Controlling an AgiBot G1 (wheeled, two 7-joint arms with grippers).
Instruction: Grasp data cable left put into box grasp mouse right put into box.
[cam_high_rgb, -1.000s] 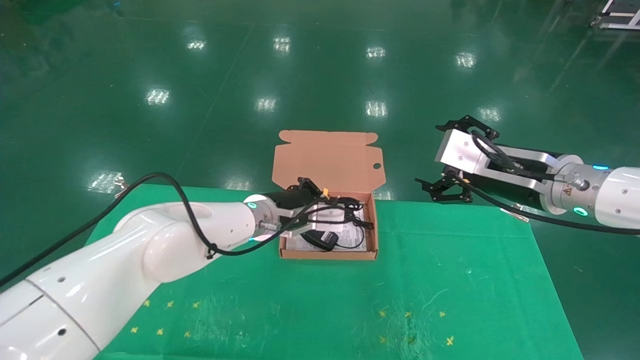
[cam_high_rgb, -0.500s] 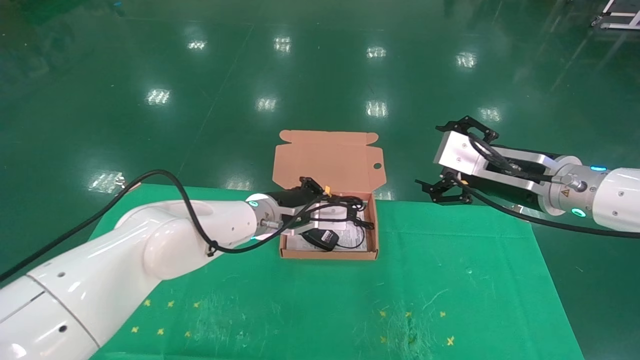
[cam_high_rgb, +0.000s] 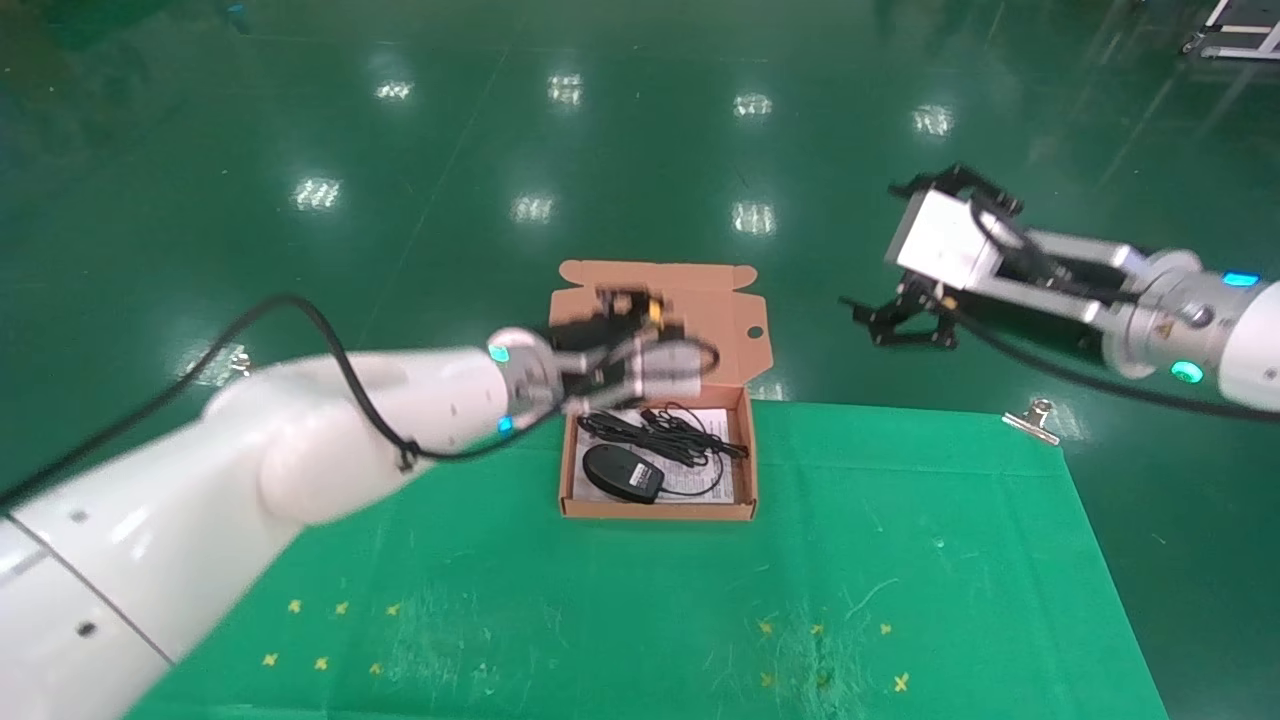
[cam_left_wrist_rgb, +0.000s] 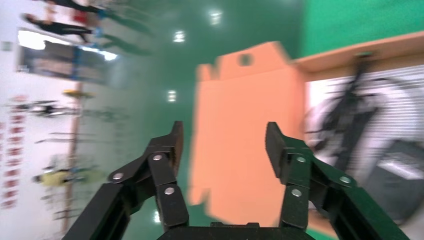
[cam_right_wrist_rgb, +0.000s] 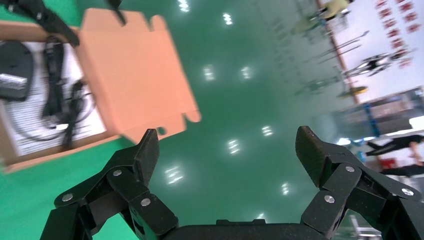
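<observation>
Bright, even light from overhead; glare patches dot the glossy floor (cam_high_rgb: 640, 150) from ten to two o'clock. The left arm (cam_high_rgb: 300, 450) is motion-blurred, and the box (cam_left_wrist_rgb: 245, 135) smears in the left wrist view. Shadows on the counter (cam_high_rgb: 900, 560) are faint.

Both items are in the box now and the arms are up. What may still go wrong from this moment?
1. The data cable lies as a loose heap next to the mouse in the box; loops might stick up and get pinched if the lid is shut.
2. The open left pincer hangs just in front of the upright lid, so a careless move might knock it.
The right pincer, open, is well off to the side.
</observation>
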